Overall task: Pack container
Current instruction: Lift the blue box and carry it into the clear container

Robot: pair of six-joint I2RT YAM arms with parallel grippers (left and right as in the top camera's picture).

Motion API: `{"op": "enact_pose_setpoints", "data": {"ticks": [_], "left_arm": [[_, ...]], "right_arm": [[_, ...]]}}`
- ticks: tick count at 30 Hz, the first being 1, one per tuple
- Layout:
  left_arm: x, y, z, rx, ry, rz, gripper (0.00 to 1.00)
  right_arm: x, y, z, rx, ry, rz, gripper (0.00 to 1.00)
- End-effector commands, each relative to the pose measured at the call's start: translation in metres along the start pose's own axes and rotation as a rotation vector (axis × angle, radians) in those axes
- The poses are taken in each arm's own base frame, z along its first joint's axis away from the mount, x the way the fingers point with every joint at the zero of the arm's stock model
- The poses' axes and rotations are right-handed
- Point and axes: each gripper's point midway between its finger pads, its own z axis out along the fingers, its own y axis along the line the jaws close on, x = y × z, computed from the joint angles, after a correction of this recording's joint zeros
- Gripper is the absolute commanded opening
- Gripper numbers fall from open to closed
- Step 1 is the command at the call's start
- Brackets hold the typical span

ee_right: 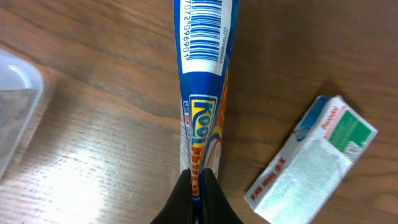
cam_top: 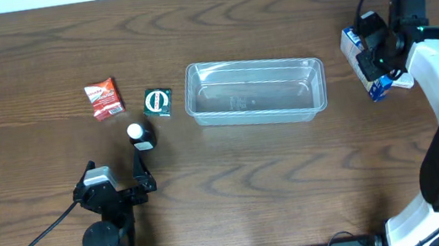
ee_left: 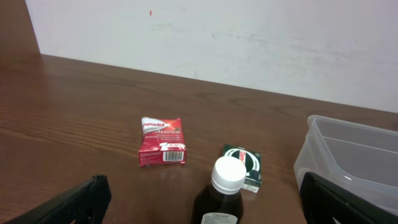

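We see the wood-grain tabletop (cam_top: 253,186) run past every edge but the top of the overhead view. The clear container (cam_top: 254,91) lies on it near the middle, long side across; the grain shows through its floor. The left wrist view cuts it off at the right edge, and the right wrist view catches only a blurred corner.

The right gripper (ee_right: 198,186) is well right of the container. Its fingers are pressed together on the thin edge of a blue pack (ee_right: 202,93) with a barcode, whose top runs out of frame. From overhead the arm covers most of this grip.

The left gripper (cam_top: 115,166) sits near the front edge with its fingers spread wide apart on nothing. Only their dark tips show in its own camera.

A white box (ee_right: 311,162) with red and green print lies just beside the blue pack; we cannot read it.

Left of the container lie a red pack (cam_top: 103,98), a dark bottle (cam_top: 141,135) with a white cap, its label cut off in the wrist view, and a green box (cam_top: 157,102).
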Motion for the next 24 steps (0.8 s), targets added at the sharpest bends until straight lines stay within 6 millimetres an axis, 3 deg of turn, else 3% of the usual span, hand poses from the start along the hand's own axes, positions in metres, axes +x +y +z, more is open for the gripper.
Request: {"op": "enact_pose_setpoints", "data": {"ticks": [1, 8, 13, 18, 24], "left_arm": [[0.017, 0.006, 0.001, -0.025, 0.048, 0.019, 0.98], [0.017, 0.006, 0.001, -0.025, 0.048, 0.019, 0.98], [0.017, 0.006, 0.001, -0.025, 0.048, 0.019, 0.98], [0.017, 0.006, 0.001, -0.025, 0.048, 0.019, 0.98], [0.017, 0.006, 0.001, -0.025, 0.048, 0.019, 0.98]], "right_arm": [[-0.045, -0.007, -0.067, 0.112, -0.15, -0.087, 0.01], [-0.08, 0.021, -0.161, 0.171, -0.36, -0.218, 0.01], [-0.089, 0.075, -0.208, 0.118, -0.48, -0.376, 0.01], [-0.086, 0.128, -0.208, 0.018, -0.478, -0.549, 0.01], [-0.08, 0.167, -0.187, -0.053, -0.418, -0.71, 0.01]]}}
